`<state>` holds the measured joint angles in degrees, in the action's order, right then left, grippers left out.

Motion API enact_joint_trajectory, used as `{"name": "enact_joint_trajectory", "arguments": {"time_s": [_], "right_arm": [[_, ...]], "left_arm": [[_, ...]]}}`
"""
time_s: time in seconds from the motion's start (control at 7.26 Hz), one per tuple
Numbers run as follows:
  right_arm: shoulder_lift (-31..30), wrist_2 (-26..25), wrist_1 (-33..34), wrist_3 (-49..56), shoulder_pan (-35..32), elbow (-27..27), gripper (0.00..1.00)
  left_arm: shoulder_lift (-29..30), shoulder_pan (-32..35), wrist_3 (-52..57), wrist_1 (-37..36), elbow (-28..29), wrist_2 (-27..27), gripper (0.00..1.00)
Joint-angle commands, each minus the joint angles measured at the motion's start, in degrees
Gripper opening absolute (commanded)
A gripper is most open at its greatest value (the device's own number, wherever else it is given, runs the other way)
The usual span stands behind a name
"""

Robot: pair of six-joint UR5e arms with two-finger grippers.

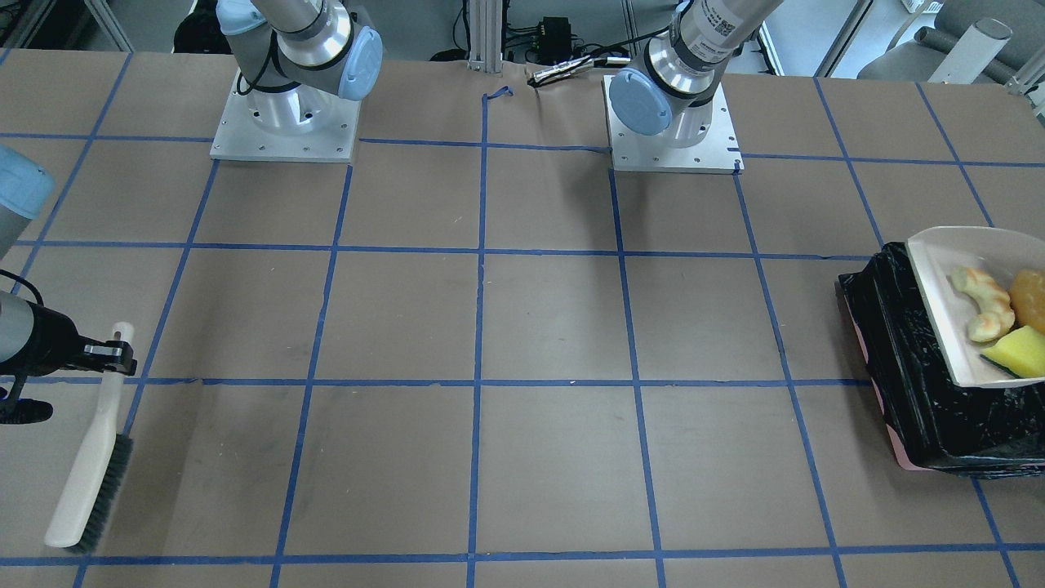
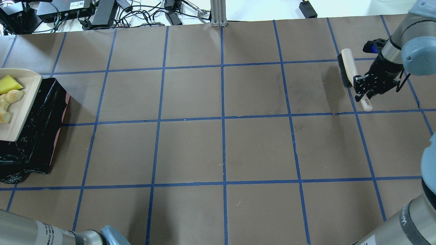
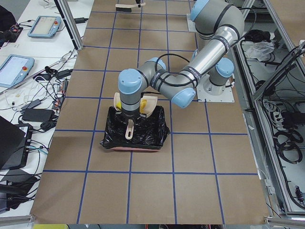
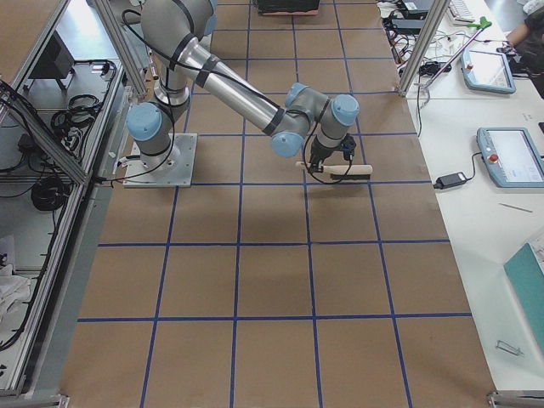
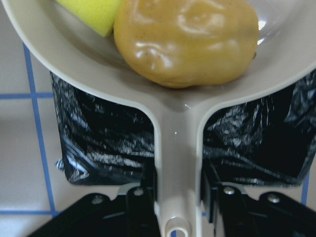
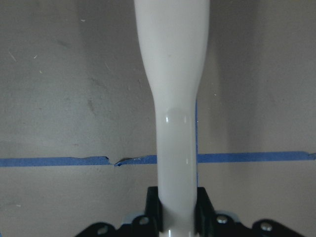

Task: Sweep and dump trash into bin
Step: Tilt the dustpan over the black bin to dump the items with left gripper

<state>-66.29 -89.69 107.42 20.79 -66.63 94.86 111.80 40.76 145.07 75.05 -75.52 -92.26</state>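
**Front-facing view:** A beige plastic dustpan (image 1: 939, 318) hangs over a rectangular black-bagged bin (image 1: 894, 359) at the counter's (image 1: 555, 327) end on the robot's left. The pan carries all the trash: a pale twisted bread stick (image 1: 984, 304), a rounded golden-brown bun (image 1: 1030, 299) and a flat yellow wedge (image 1: 1017, 351). Nothing is in the bin yet. The pan's straight lip points toward the counter's middle and lies above the bag.

**Overhead view:** The pan's long axis, handle to lip, runs along the counter's length. Far across, the right gripper (image 2: 363, 89) grasps a white hand brush (image 2: 348, 69), well apart from the bin.

**Left side view:** The near arm reaches over the bin, with the pan's handle pointing away from the counter's middle.

**Left wrist view:** The left gripper (image 5: 176, 200) is clenched on the pan's handle. The bun sits nearest the handle, with black bag below on both sides. The dump likely turns on tipping the lip down, so the pieces slide forward into the bin.

**Right wrist view:** The jaws clamp the brush handle, which runs straight ahead.
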Motion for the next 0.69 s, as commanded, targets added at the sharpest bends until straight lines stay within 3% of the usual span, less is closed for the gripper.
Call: {"name": "enact_joint_trajectory", "arguments": {"time_s": [0.0,0.14,0.41,0.55], "right_arm": [[0.63,-0.13,-0.10,-0.05,0.01,0.07,0.01],[0.90,-0.22,-0.10,-0.05,0.18,0.41,0.01],[0.73,-0.13,-0.02,-0.22,0.27,1.20,0.01],[0.72,-0.31,-0.02,-0.22,0.27,1.21,0.02]], "left_arm": [[1.31,-0.07,5.39,-11.35,0.55,-7.99,0.00],[1.14,0.89,6.27,-17.16,-0.06,-8.64,0.00],[0.44,5.62,5.31,-17.31,-1.29,-17.38,0.00],[0.61,7.12,4.36,-17.65,-1.90,-19.17,0.00]]}}
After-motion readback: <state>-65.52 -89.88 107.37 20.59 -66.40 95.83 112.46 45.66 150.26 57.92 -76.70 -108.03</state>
